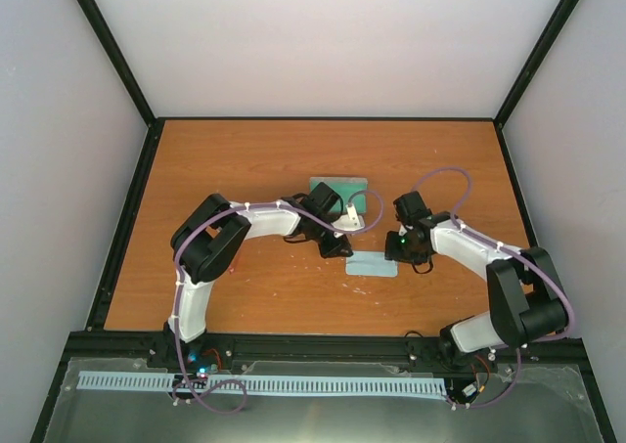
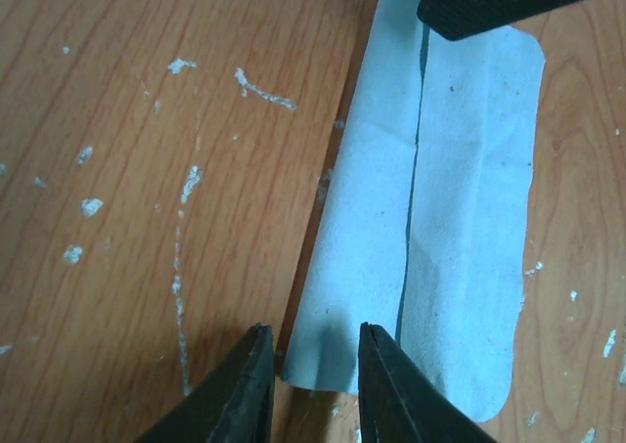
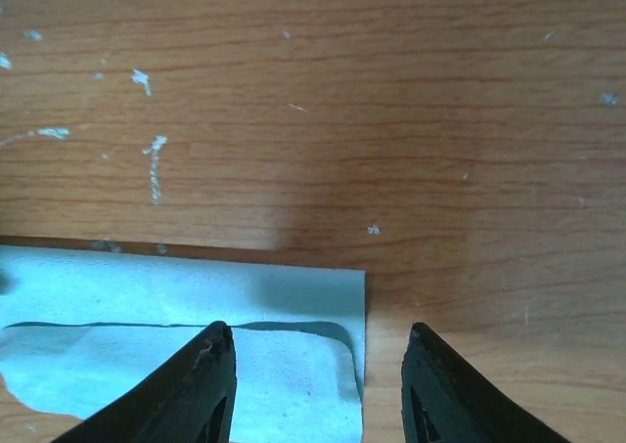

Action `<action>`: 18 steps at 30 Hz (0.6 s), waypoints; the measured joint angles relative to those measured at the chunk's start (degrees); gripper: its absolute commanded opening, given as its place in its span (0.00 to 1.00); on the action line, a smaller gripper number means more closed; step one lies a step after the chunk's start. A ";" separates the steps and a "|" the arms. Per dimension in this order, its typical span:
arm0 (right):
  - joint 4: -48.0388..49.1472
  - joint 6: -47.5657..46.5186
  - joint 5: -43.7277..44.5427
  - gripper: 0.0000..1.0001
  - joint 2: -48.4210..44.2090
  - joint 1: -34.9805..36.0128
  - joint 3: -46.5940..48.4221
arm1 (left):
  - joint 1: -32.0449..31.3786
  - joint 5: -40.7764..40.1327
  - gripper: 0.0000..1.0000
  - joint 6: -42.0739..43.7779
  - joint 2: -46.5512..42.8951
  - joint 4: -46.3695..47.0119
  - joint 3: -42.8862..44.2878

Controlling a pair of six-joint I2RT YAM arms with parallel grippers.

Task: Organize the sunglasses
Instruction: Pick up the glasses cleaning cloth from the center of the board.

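A light blue cloth [image 1: 374, 265] lies folded flat on the wooden table, its fold seam running along its length [image 2: 440, 218]. My left gripper [image 2: 315, 337] stands over the cloth's far left corner, jaws slightly apart, gripping nothing. My right gripper [image 3: 318, 331] hovers over the opposite end of the cloth [image 3: 196, 296], jaws wide and empty, straddling its edge. In the top view the left gripper [image 1: 340, 249] and right gripper [image 1: 393, 252] flank the cloth. The sunglasses are not visible in any view.
An open case with green lining [image 1: 337, 191] sits just behind the cloth, partly covered by the left arm. One right finger [image 2: 489, 3] shows at the top of the left wrist view. Black frame rails border the table [image 1: 245, 306].
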 measured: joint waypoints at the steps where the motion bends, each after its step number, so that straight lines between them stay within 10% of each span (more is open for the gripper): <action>1: 0.04 -0.33 -0.09 0.47 0.63 -0.07 0.02 | 0.00 -0.15 0.27 0.09 0.00 -0.02 -0.26; 18: 0.92 -2.89 -0.48 0.38 5.11 -0.13 1.42 | 0.00 -0.76 0.12 0.11 -0.55 0.42 -1.11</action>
